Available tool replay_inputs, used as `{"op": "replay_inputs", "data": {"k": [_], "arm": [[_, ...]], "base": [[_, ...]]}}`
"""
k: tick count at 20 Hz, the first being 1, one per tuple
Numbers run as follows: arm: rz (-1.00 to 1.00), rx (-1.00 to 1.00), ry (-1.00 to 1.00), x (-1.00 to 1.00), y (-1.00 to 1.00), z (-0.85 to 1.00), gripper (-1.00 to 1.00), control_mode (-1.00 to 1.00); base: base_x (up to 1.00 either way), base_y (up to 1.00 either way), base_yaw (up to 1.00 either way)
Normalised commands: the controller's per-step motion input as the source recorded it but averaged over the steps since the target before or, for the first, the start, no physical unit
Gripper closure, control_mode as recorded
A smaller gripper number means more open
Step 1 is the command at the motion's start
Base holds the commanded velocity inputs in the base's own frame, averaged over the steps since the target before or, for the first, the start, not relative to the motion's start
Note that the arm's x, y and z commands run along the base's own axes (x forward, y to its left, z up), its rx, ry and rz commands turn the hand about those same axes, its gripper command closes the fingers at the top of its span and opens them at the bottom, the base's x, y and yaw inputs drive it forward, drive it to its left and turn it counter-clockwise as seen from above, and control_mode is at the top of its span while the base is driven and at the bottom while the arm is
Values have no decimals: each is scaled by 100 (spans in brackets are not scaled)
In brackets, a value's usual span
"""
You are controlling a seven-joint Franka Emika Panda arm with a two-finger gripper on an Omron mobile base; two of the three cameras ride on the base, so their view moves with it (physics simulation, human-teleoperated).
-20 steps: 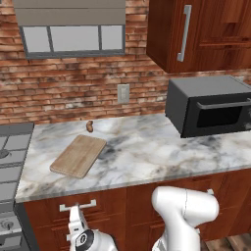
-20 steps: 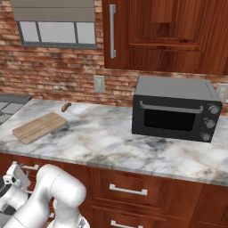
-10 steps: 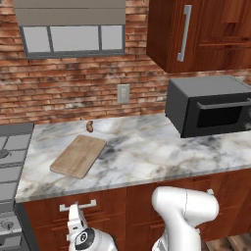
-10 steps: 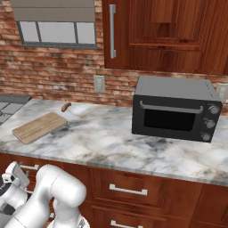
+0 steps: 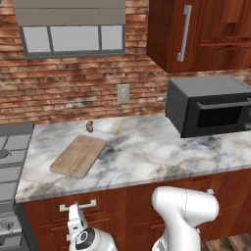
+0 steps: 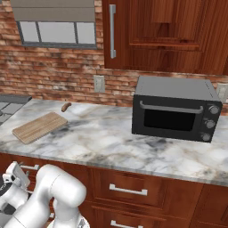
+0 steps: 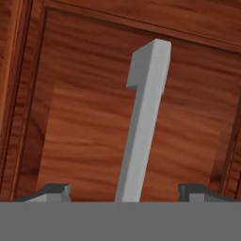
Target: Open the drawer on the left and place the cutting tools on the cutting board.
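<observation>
In the hand view the gripper [image 7: 124,190] stands wide open, holding nothing. The drawer [image 7: 89,127] front faces it, and the silver handle [image 7: 143,122] runs up from between the two tips, leaning slightly right, its long axis crossing the gap between the jaws. In the left base view the board [image 5: 78,156] lies on the counter [image 5: 147,152] above, long axis slanting up-right. Nothing has shifted since the earlier frames.

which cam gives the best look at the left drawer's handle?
Hand view: the handle runs up between the open fingertips, close up against the drawer front. Left base view shows it small, just above the gripper. Right base view catches only a short piece.
</observation>
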Motion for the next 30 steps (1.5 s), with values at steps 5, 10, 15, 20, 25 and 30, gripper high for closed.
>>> {"op": "replay_inputs", "data": {"k": [5, 10, 15, 20, 25, 30], "arm": [[0, 0, 0, 16, 5, 0, 100, -100], [0, 0, 0, 0, 0, 0, 100, -100], [0, 0, 0, 0, 0, 0, 100, -100], [0, 0, 0, -2, 0, 0, 100, -100], [0, 0, 0, -61, -6, 0, 100, -100], [2, 0, 0, -96, -19, -3, 100, -100]], "base": [[0, 0, 0], [0, 0, 0], [0, 0, 0], [0, 0, 0], [0, 0, 0], [0, 0, 0]]}}
